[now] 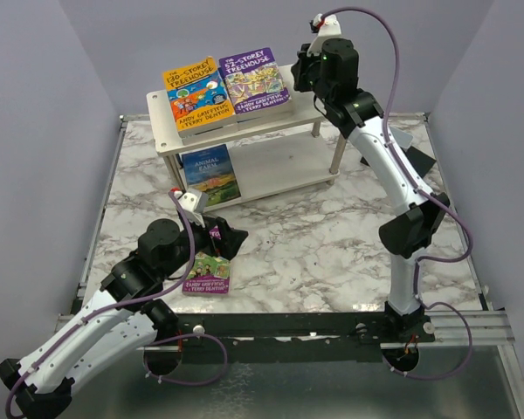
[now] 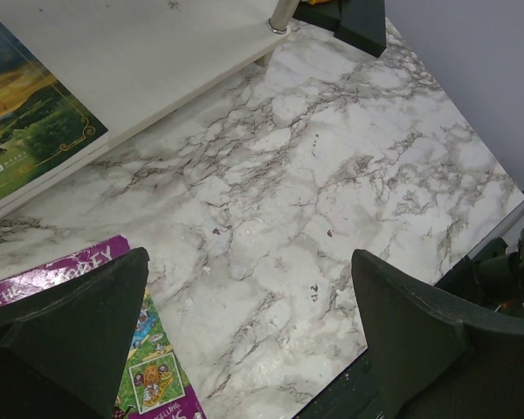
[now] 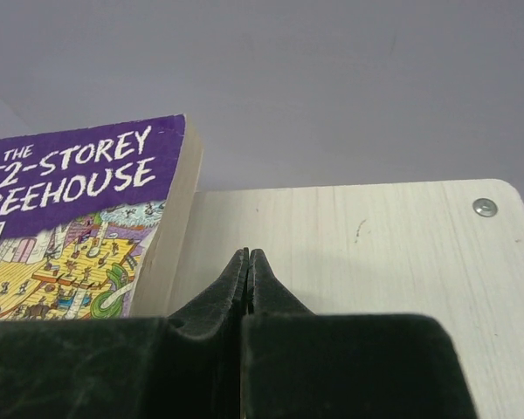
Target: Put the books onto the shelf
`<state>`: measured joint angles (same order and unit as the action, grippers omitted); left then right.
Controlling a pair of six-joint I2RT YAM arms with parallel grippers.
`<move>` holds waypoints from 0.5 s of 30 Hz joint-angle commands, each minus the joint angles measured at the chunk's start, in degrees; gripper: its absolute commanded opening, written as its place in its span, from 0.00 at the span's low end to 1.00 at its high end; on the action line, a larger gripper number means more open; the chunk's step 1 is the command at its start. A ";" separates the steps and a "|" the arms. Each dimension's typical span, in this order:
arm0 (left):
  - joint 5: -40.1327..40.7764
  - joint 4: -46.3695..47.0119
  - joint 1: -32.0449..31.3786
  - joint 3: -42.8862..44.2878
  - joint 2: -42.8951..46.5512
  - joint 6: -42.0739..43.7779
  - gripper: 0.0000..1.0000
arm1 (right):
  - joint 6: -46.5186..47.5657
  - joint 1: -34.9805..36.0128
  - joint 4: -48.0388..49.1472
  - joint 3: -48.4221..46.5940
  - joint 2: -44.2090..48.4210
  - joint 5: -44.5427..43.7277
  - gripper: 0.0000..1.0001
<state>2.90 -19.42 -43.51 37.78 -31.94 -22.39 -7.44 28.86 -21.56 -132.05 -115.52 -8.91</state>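
Top external: purple book flat on shelf, long axis near-far.

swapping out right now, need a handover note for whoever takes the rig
Left gripper: open, empty, high over the table, beside the loose Treehouse book.
Right gripper: shut, empty, over the shelf top board, right of the 52-Storey book.
Done: orange 130-Storey book and the 52-Storey book on the top tier, Animal Farm on the lower.
Left: the loose Treehouse book.
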 commanded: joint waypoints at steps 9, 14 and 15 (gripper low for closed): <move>0.57 -0.18 0.33 -0.58 0.01 0.60 0.99 | 0.38 -0.18 4.54 0.27 -1.67 13.35 0.01; 0.53 -0.13 0.31 -0.53 0.05 0.57 0.99 | -0.40 -0.14 4.07 -0.33 -2.41 15.97 0.01; 0.53 -0.16 0.32 -0.59 0.12 0.52 0.99 | -0.50 -0.12 4.07 -0.30 -2.41 16.21 0.01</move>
<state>2.92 -19.42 -43.51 37.78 -32.03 -22.41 -7.46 28.82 -18.85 -132.03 -116.25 2.92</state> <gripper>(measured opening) 0.990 0.006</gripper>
